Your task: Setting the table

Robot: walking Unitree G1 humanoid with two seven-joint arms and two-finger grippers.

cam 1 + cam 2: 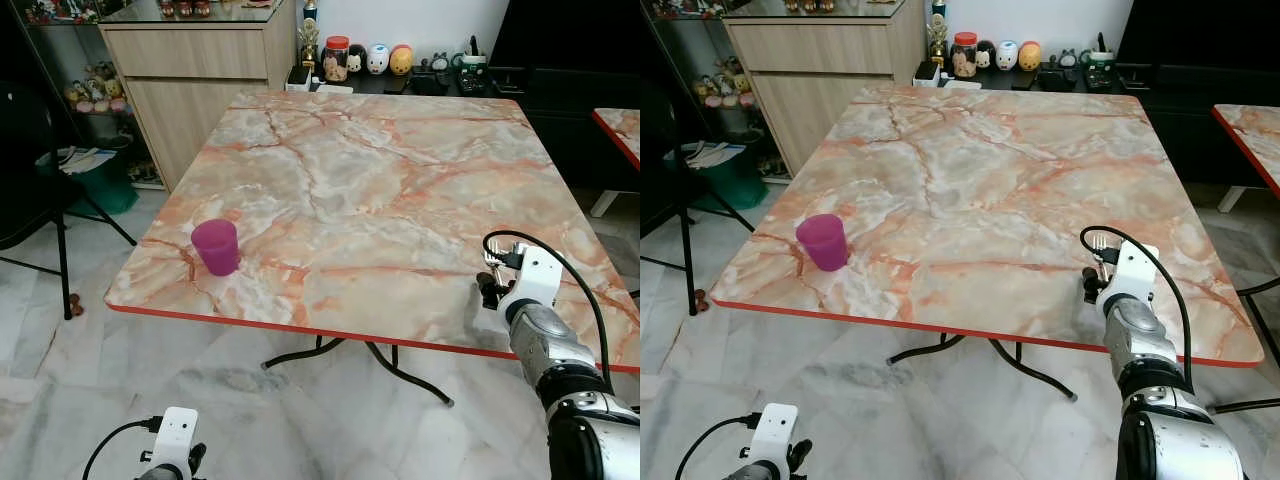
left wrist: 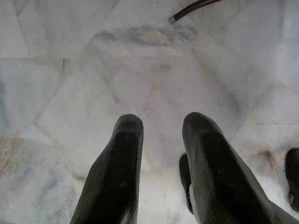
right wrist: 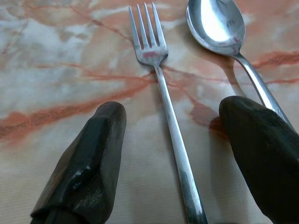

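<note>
A silver fork [image 3: 161, 93] and a silver spoon [image 3: 217, 23] lie side by side on the marble table [image 1: 380, 170], near its front right edge. My right gripper [image 1: 487, 290] hovers just over them, open. Its two black fingers [image 3: 88, 158] stand wide apart on either side of the fork's handle, and the spoon's handle runs under the other finger. A purple cup [image 1: 216, 246] stands upright near the table's front left corner, far from both grippers. My left gripper [image 2: 161, 126] hangs low over the white floor, open and holding nothing.
A wooden cabinet [image 1: 190, 80] stands behind the table's left corner, with a jar and small figurines [image 1: 380, 58] on a low shelf at the back. A black chair [image 1: 62, 250] is at the left. Another red-edged table [image 1: 622, 130] is at the right.
</note>
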